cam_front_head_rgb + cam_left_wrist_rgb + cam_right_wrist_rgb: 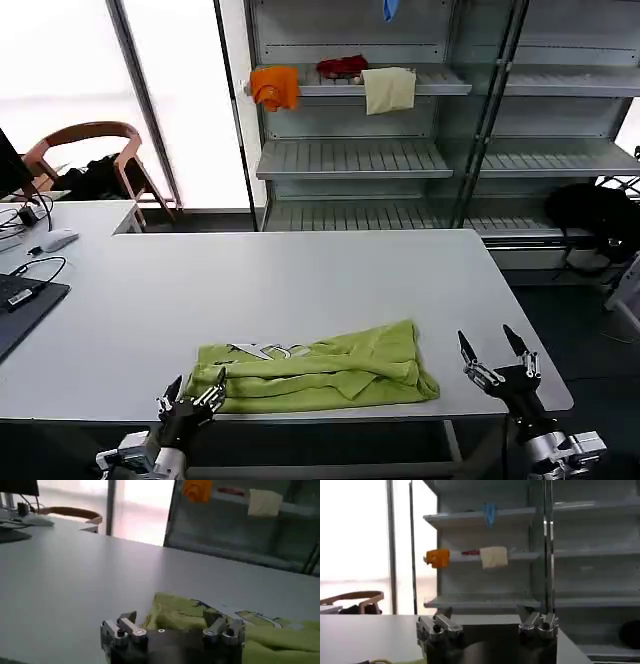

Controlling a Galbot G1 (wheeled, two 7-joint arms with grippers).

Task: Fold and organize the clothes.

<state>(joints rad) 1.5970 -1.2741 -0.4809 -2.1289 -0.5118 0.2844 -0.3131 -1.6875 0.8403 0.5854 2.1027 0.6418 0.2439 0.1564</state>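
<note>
The clothes are one lime-green T-shirt (330,372), lying loosely folded in a long bundle near the front edge of the white table (300,290). A pale print (265,351) shows on its upper left part. My left gripper (193,390) is open at the shirt's front left corner, its fingers on either side of the fabric edge without gripping it. The left wrist view shows the shirt (185,616) just beyond that open gripper (170,617). My right gripper (487,345) is open and empty, to the right of the shirt, near the table's front right corner. In its own wrist view the right gripper (484,612) faces the shelves.
Metal shelves (350,158) stand behind the table, holding an orange cloth (275,87), a red item (342,66) and a cream cloth (389,89). A mouse (55,240), cables and a dark device (20,305) lie at the table's left. A chair (90,150) stands behind them.
</note>
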